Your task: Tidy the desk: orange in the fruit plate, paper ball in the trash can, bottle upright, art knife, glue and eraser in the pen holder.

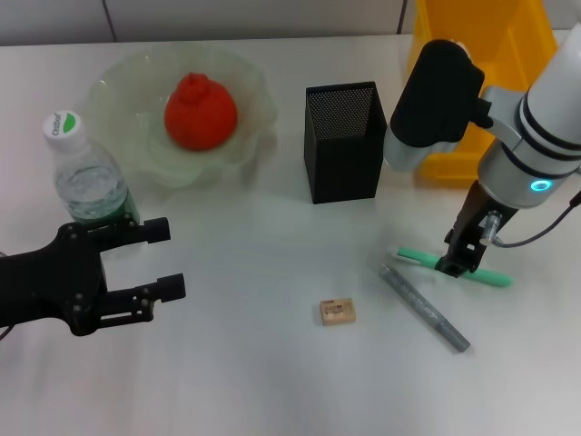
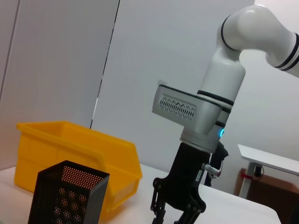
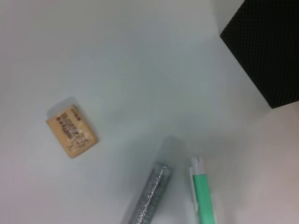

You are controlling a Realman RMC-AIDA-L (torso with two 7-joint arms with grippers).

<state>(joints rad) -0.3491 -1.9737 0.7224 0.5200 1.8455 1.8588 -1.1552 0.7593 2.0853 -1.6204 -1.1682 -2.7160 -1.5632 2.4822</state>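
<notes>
Closing our right gripper (image 1: 457, 263) on the slim green-and-white art knife (image 1: 454, 267), fingers astride it for pickup; our left gripper (image 1: 150, 263) idles open beside the upright clear plastic bottle (image 1: 83, 173).

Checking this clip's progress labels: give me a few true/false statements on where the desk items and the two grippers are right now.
1. The orange lies in the fruit plate. True.
2. The bottle lies on its side. False: it stands upright beside the plate.
3. The eraser is inside the pen holder. False: it lies on the desk.
4. The right gripper is down at the green art knife. True.
5. The left gripper holds the bottle. False: it is open, empty, near the bottle.
</notes>
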